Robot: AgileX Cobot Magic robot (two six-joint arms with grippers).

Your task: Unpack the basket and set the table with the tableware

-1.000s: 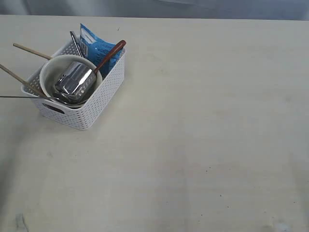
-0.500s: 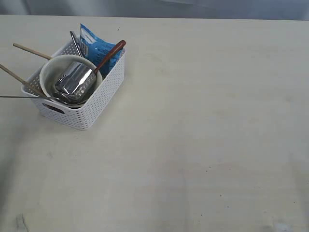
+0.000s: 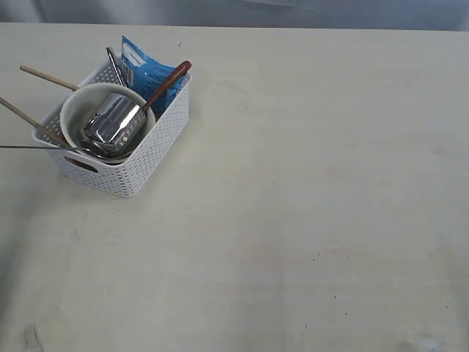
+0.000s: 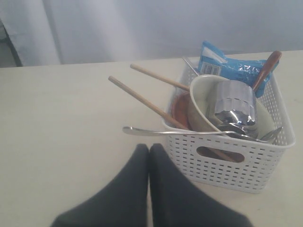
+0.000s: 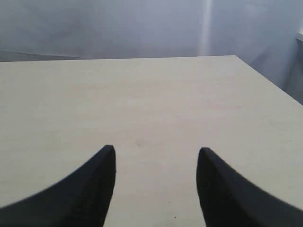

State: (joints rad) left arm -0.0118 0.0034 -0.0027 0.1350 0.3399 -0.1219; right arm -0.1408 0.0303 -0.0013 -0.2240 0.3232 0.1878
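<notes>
The white basket (image 3: 139, 169) (image 4: 246, 165) stands at the table's (image 3: 308, 183) far left. Inside it a cream bowl (image 3: 73, 110) (image 4: 201, 99) holds a shiny steel cup (image 3: 111, 121) (image 4: 234, 106) lying on its side. A dark red spoon (image 3: 170, 82) (image 4: 266, 70), wooden chopsticks (image 3: 33, 121) (image 4: 142, 98) and a steel utensil handle (image 4: 161, 132) stick out over the rim. A reddish-brown plate (image 4: 180, 109) stands behind the bowl. My left gripper (image 4: 149, 147) is shut and empty, well short of the basket's near wall. My right gripper (image 5: 156, 151) is open over bare tabletop (image 5: 142, 104). Neither gripper shows in the exterior view.
A blue snack packet (image 3: 143, 70) (image 4: 227, 66) leans at the basket's far corner. Another steel handle (image 3: 115, 66) rises beside it. A pale wall or curtain lies behind the table's far edge (image 5: 118, 59). The table's right edge (image 5: 270, 82) shows in the right wrist view.
</notes>
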